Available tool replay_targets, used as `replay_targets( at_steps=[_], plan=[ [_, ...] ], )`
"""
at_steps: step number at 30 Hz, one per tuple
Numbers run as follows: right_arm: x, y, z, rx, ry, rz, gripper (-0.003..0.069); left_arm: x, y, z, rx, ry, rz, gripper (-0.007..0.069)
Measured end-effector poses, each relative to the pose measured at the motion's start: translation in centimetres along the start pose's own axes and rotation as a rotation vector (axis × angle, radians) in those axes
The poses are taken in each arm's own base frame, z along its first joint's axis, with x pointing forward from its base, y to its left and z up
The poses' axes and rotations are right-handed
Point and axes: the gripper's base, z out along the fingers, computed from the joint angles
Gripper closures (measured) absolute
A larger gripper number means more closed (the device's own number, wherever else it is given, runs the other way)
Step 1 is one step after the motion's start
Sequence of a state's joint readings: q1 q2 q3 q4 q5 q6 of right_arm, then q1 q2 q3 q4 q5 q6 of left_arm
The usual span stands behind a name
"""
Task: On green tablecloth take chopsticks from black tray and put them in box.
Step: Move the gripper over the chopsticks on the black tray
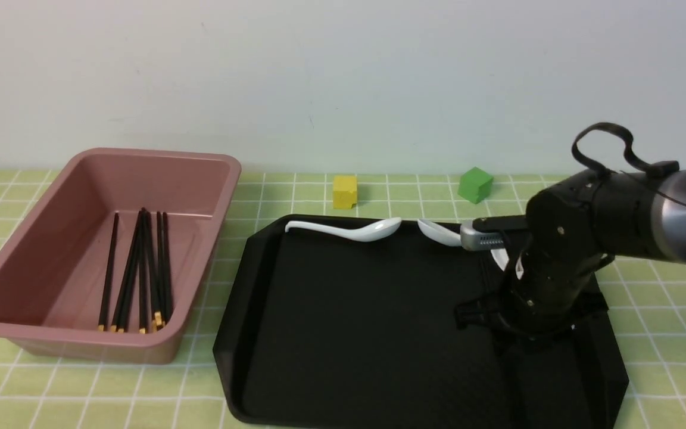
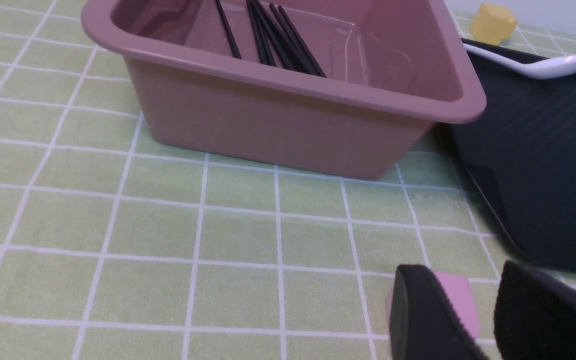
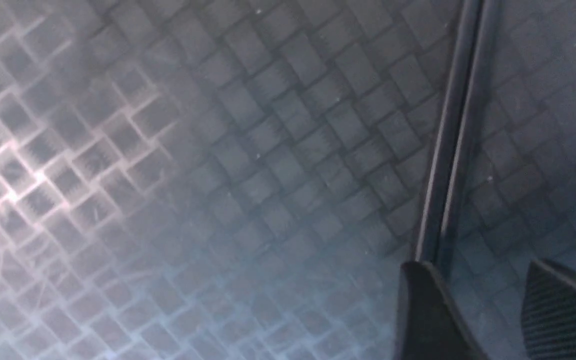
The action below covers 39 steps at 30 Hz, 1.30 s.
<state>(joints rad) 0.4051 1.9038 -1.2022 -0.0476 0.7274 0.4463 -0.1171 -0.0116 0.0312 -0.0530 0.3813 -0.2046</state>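
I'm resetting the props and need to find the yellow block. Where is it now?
In the front view, the yellow block sits on the green tablecloth just beyond the black tray's far edge, left of the green block.

I can't read any text, label, brand, number or sign in my three camera views.
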Motion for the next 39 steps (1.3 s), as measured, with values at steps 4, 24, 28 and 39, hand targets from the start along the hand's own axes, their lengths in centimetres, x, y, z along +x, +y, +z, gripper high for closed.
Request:
replay_targets(
  at_steps=[4,24,28,39],
  plan=[
    [0.2,0.3,1.2,-0.011,0.035,0.026,0.0360,0.0,0.0,0.0,0.000,0.000,0.000,0.0386],
    [-0.5,0.8,1.0,-0.013,0.119,-0.062,0.0555,0.0,0.0,0.0,0.000,0.000,0.000,0.0386],
    [-1.0,1.5,0.0,-0.042,0.187,-0.087,0.0555,0.0,0.0,0.0,0.000,0.000,0.000,0.0386],
    [-4.5,5.8,-6.2,-0.402,0.125,-0.179,0.0555,0.0,0.0,0.0,0.000,0.000,0.000,0.0386]
  ],
)
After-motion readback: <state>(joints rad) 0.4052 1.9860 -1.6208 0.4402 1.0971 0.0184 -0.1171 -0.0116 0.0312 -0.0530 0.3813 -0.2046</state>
